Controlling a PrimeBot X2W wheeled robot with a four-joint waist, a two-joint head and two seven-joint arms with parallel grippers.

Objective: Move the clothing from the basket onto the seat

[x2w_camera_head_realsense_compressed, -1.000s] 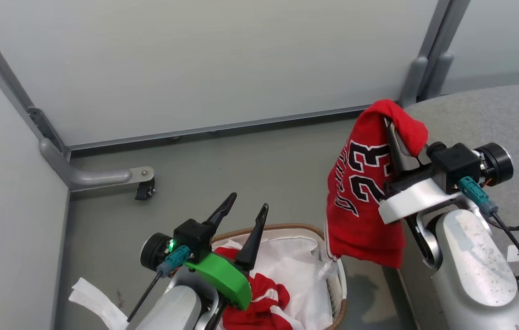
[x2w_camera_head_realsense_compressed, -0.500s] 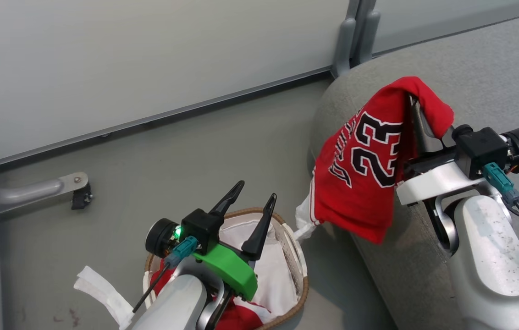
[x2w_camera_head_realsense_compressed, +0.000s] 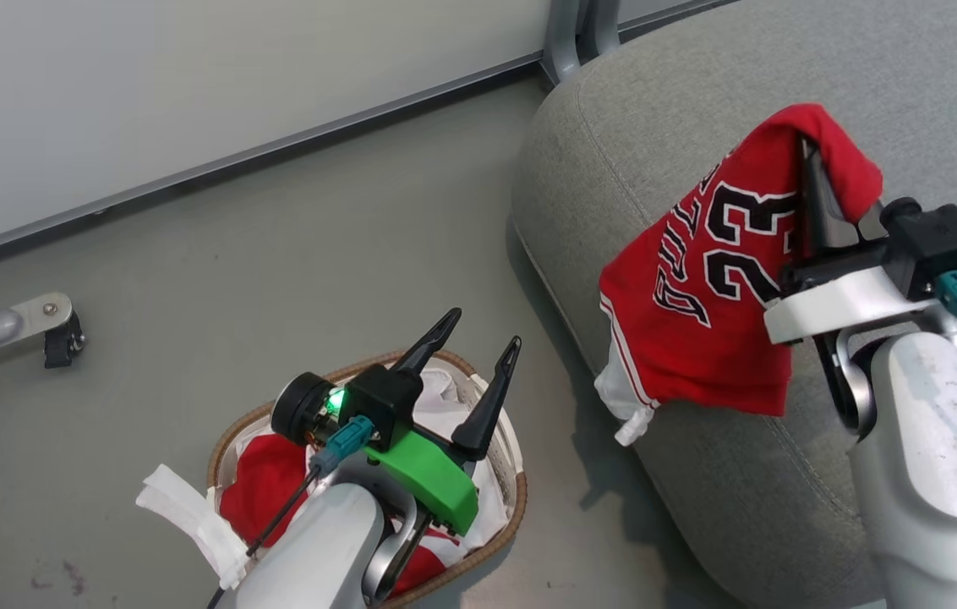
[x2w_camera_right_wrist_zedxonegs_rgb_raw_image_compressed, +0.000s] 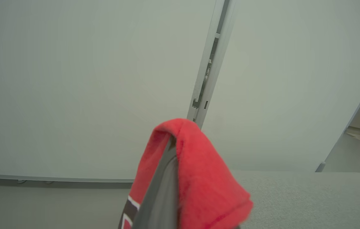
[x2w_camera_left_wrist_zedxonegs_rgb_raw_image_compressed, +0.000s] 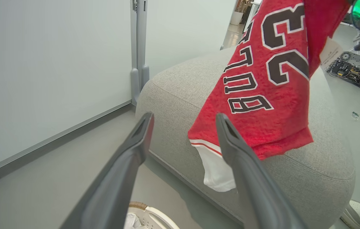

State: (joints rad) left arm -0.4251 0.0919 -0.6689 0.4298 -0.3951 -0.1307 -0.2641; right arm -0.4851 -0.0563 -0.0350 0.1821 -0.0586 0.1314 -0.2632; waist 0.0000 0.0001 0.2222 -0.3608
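Note:
A red jersey [x2w_camera_head_realsense_compressed: 724, 296] with the number 23 hangs from my right gripper [x2w_camera_head_realsense_compressed: 812, 161], which is shut on its top fold above the grey seat [x2w_camera_head_realsense_compressed: 614, 135]. Seen from the left wrist, that jersey [x2w_camera_left_wrist_zedxonegs_rgb_raw_image_compressed: 262, 92] dangles over the seat [x2w_camera_left_wrist_zedxonegs_rgb_raw_image_compressed: 180, 86], its white hem just past the cushion's edge. In the right wrist view the red fabric [x2w_camera_right_wrist_zedxonegs_rgb_raw_image_compressed: 196, 171] drapes over my closed fingers. My left gripper [x2w_camera_head_realsense_compressed: 478, 334] is open and empty above the basket [x2w_camera_head_realsense_compressed: 504, 516], where more red jerseys [x2w_camera_head_realsense_compressed: 263, 499] lie on the white liner.
Pale partition walls [x2w_camera_head_realsense_compressed: 191, 76] with a grey post [x2w_camera_head_realsense_compressed: 567, 34] stand behind the seat. A metal foot with a caster [x2w_camera_head_realsense_compressed: 56, 334] juts out on the floor at left. A white cloth strip [x2w_camera_head_realsense_compressed: 187, 524] hangs from my left arm. A person's shoe [x2w_camera_left_wrist_zedxonegs_rgb_raw_image_compressed: 356, 211] shows beside the seat.
The camera has turned right, so the basket and wall slid left in view. My right gripper has carried the jersey from beside the seat's edge to over the cushion. The left gripper stays open.

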